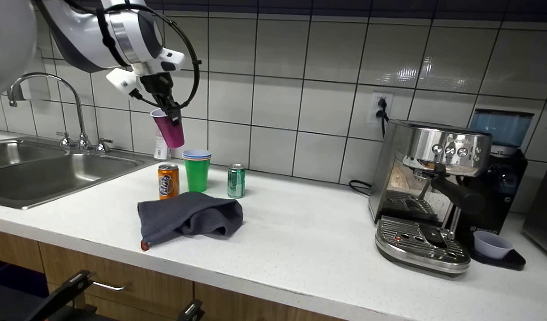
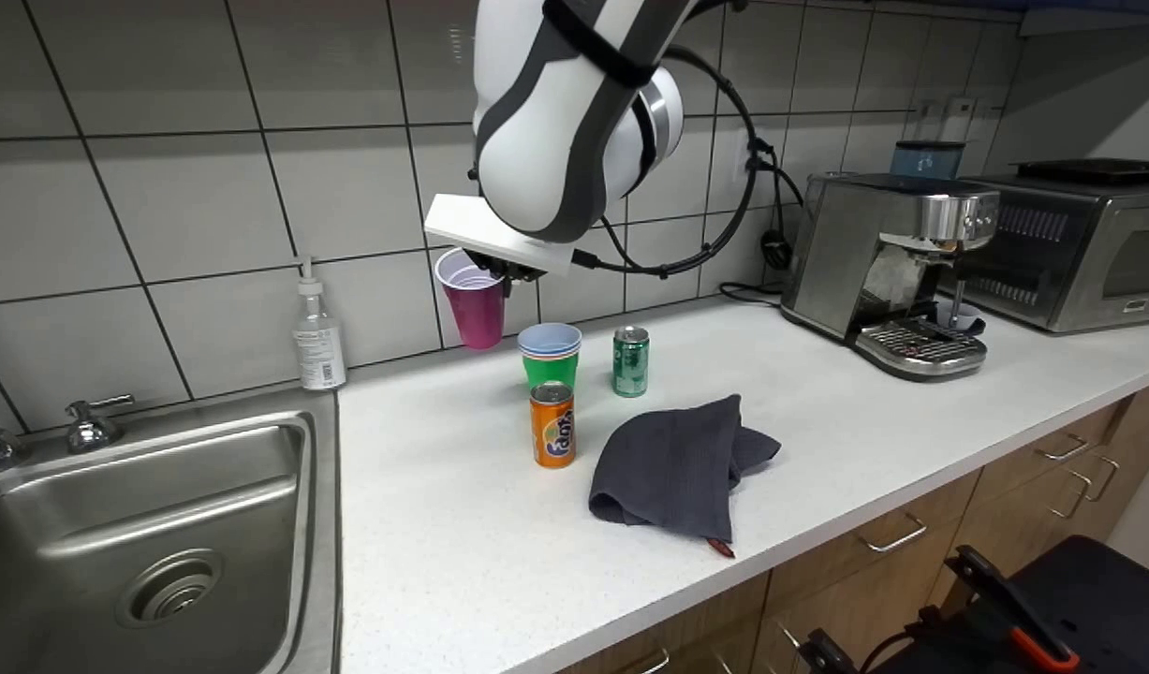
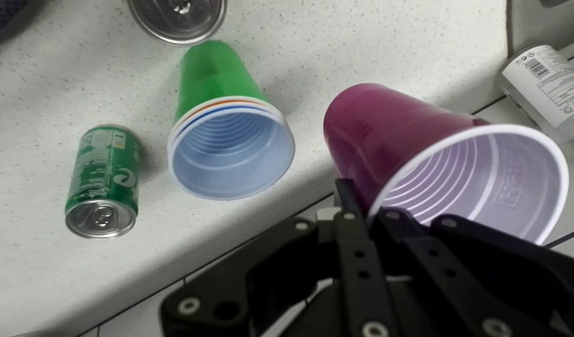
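My gripper (image 3: 368,213) is shut on the wall of a magenta cup (image 3: 375,126), one finger outside it and one inside. The cup (image 1: 170,131) hangs tilted above the counter, its white mouth upward. To its right in both exterior views stands a stack of nested cups (image 2: 549,371), green outside with orange and blue rims showing. An orange soda can (image 1: 168,183) stands upright close to the stack, and a small green can (image 3: 104,168) is on the stack's other side. A crumpled dark grey cloth (image 2: 668,468) lies nearer the counter edge, a small red tip poking out beneath it.
A steel sink (image 2: 316,524) with a faucet (image 1: 79,107) lies at the left. Behind the cup, by the tiled wall, is a clear pump bottle (image 2: 318,346). An espresso machine (image 1: 438,147) and a microwave (image 2: 1080,248) stand at the right.
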Robot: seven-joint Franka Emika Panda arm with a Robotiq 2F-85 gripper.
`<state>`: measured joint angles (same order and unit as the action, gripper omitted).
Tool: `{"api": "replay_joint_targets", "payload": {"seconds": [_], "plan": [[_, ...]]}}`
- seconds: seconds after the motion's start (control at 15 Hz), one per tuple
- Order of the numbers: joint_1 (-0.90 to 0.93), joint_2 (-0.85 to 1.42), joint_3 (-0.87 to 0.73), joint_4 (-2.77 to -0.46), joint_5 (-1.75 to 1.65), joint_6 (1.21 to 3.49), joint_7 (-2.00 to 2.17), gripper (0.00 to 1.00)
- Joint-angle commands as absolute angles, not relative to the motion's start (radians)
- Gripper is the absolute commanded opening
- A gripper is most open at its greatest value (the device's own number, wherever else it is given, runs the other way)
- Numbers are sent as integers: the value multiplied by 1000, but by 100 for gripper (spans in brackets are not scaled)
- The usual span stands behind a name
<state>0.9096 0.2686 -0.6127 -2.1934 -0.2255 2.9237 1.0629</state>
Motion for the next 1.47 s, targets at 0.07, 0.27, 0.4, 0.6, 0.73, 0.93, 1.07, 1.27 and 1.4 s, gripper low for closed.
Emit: {"api": "replay_joint_targets", "payload": {"seconds": [0.07,0.27,0.4,0.6,0.73,0.93,1.07,1.27,1.4], "plan": [[920,187,-617,-2232,-232,2855,1055,1],[896,152,-585,-2254,-204,2838,984,1],[888,133,-572,-2268,-185,2822,938,1],[889,118,-574,-2274,-169,2790,875,1],[756,103,-451,-2269,-232,2764,879,1],[613,106,-317,-2263,-243,2738,829,1],[513,108,-223,-2257,-218,2718,776,1],[395,113,-115,-2248,-221,2702,734,1],[347,115,-70,-2247,-211,2704,710,1]]}}
